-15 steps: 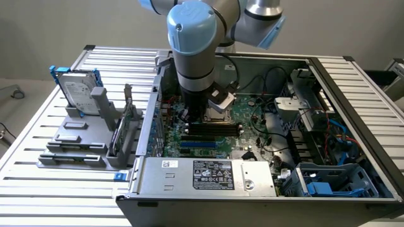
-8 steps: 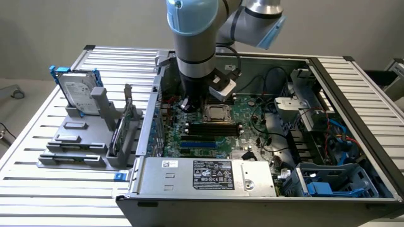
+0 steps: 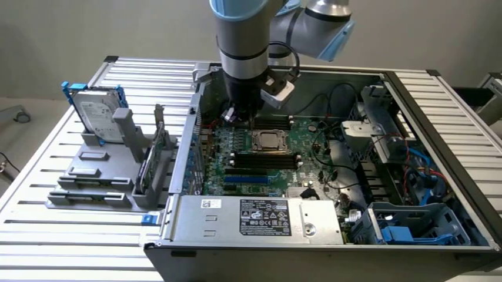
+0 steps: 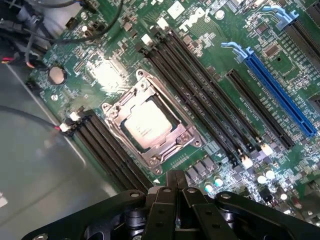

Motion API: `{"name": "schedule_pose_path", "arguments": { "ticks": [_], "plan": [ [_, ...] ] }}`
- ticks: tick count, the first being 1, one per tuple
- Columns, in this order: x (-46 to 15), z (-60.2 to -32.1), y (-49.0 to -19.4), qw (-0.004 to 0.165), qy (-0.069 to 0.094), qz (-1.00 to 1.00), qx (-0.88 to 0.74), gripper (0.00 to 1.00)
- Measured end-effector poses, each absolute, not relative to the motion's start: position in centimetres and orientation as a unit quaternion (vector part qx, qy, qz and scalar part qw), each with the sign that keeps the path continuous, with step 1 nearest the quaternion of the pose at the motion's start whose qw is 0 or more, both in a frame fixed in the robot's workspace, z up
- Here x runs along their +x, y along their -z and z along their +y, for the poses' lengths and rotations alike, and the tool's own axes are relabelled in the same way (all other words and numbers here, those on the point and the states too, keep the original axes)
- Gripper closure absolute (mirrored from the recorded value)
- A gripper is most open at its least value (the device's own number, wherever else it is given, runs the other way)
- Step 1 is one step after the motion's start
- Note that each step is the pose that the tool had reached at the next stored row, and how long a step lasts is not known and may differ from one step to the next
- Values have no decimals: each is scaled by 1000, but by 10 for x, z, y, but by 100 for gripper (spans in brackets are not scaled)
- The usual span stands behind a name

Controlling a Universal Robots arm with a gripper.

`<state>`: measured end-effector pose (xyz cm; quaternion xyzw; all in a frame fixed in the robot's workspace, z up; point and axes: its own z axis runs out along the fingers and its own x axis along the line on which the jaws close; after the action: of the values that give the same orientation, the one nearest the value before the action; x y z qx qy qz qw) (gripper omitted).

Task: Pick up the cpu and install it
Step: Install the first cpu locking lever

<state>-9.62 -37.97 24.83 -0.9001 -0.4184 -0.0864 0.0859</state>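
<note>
The cpu [image 4: 146,124], a small silvery square chip, lies seated inside the metal-framed socket [image 4: 165,150] on the green motherboard [image 4: 210,40]; it also shows in the exterior view as the cpu [image 3: 270,140] mid-board. My gripper [image 4: 176,181] hovers above the board just beside the socket, fingers pressed together with nothing between them. In the exterior view the gripper [image 3: 237,117] hangs over the far left part of the motherboard, left of the socket and apart from the chip.
Black memory slots [image 4: 200,85] flank the socket, with a blue expansion slot [image 4: 280,95] beyond. The open computer case [image 3: 439,135] holds cables and a power supply [image 3: 267,217]. A grey rack with a hard drive [image 3: 98,111] stands at the exterior view's left.
</note>
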Motion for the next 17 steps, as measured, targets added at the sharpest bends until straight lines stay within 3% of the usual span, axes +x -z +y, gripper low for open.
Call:
{"name": "schedule_pose_path", "arguments": {
  "ticks": [6, 17],
  "plan": [
    [-97, -377, -261, 79, 80, -444, -889, 89],
    [-101, -376, -271, 47, 57, -495, -866, 89]
  ]
}}
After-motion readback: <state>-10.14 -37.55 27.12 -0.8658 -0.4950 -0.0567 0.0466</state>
